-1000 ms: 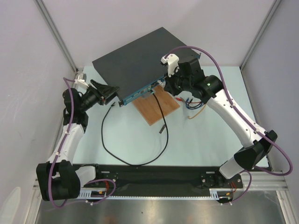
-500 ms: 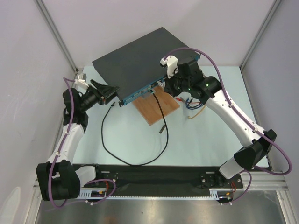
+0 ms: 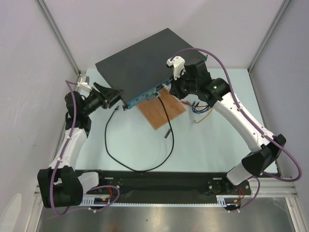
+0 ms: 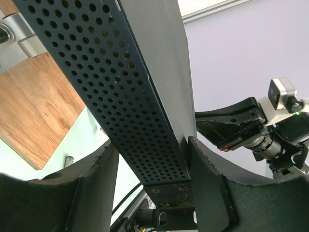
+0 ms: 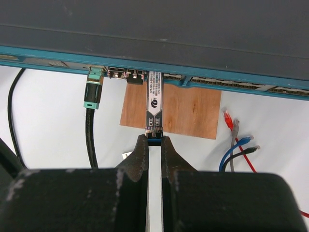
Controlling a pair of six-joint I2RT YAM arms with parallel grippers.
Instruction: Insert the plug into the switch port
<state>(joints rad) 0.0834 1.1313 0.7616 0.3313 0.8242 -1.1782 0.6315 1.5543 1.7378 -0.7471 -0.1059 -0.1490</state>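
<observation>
The switch [image 3: 140, 60] is a flat black box lying aslant at the back, its teal front face [image 5: 231, 84] lined with ports. My right gripper [image 5: 154, 140] is shut on the rear end of the plug [image 5: 154, 104], a slim silver module. The plug's front end sits in a port opening on the teal face. In the top view my right gripper [image 3: 170, 88] is at the front face and the plug shows between them. My left gripper [image 3: 116, 96] is at the switch's left corner. Its fingers [image 4: 205, 179] clamp the perforated side [image 4: 125, 96].
A black braided cable [image 5: 90, 135] with a teal connector is plugged in just left of the plug and loops over the table [image 3: 111, 145]. A brown wooden board [image 3: 164, 111] lies under the front face. Red, blue and black loose cables [image 3: 198, 107] lie to its right.
My right wrist has shifted very slightly at the switch's front face. The left arm and the switch have not moved.
</observation>
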